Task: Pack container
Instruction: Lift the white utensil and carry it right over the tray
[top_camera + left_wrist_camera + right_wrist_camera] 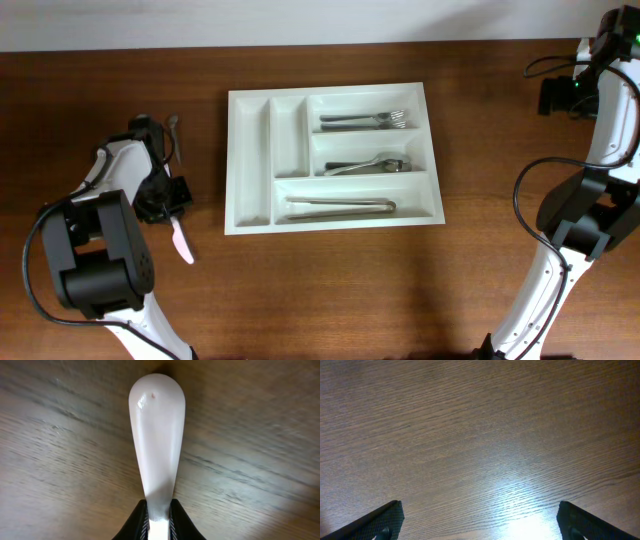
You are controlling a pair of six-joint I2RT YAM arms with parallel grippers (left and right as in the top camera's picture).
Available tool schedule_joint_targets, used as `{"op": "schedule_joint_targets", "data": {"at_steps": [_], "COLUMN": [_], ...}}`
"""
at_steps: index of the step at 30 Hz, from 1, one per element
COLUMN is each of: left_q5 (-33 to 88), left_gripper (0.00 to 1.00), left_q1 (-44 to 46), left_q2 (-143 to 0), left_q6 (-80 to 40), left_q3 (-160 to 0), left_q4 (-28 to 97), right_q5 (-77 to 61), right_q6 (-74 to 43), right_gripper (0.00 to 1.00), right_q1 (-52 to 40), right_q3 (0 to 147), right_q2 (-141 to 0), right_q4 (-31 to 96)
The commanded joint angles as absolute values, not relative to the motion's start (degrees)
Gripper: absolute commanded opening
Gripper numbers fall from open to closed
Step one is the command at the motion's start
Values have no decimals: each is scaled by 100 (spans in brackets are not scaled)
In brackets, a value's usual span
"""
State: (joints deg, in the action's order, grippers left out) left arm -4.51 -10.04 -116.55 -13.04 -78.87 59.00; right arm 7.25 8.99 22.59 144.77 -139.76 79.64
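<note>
The container point(250, 160) is a white cutlery tray in the middle of the table. It holds forks point(362, 120) in the top long compartment, more metal cutlery point(368, 165) in the middle one and tongs point(340, 207) in the bottom one. The two narrow upright compartments look empty. My left gripper point(172, 205) is left of the tray, shut on a pale pink utensil handle point(183, 243). In the left wrist view the handle point(156, 435) sticks out from the jaws point(159, 522) over the wood. My right gripper point(480, 520) is open and empty over bare wood at the far right point(556, 96).
A metal spoon point(172, 128) lies on the table by the left arm, left of the tray. The wooden table's far edge meets a light wall at the top. The arm bases stand at the bottom left and bottom right.
</note>
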Motion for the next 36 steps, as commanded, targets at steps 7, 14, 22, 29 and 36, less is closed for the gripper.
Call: {"op": "schedule_joint_targets", "data": {"at_steps": [7, 14, 22, 29, 36], "left_q5": [-475, -176, -167, -436, -386], "left_gripper": [2, 2, 2, 2, 3], "left_q1": [-707, -163, 974, 1774, 1907], "left_q2": [-11699, -11699, -11701, -11760, -12097], "left_q6": [-1031, -1013, -1017, -1107, -1546], "left_q3": [-9870, -10925, -11048, -11048, -11045], "left_q4": [6514, 6447, 5435, 4447, 4458], "right_q5": [711, 711, 711, 711, 711], "right_q6": [856, 856, 856, 856, 856], "right_gripper": [99, 99, 99, 99, 99], "right_q1": [2290, 2290, 2290, 2290, 2290], "right_q3": [14453, 14453, 14453, 14453, 14453], "right_q2": [-13994, -13994, -13994, -13994, -13994], "right_q4": [7966, 7966, 7966, 7966, 7966]}}
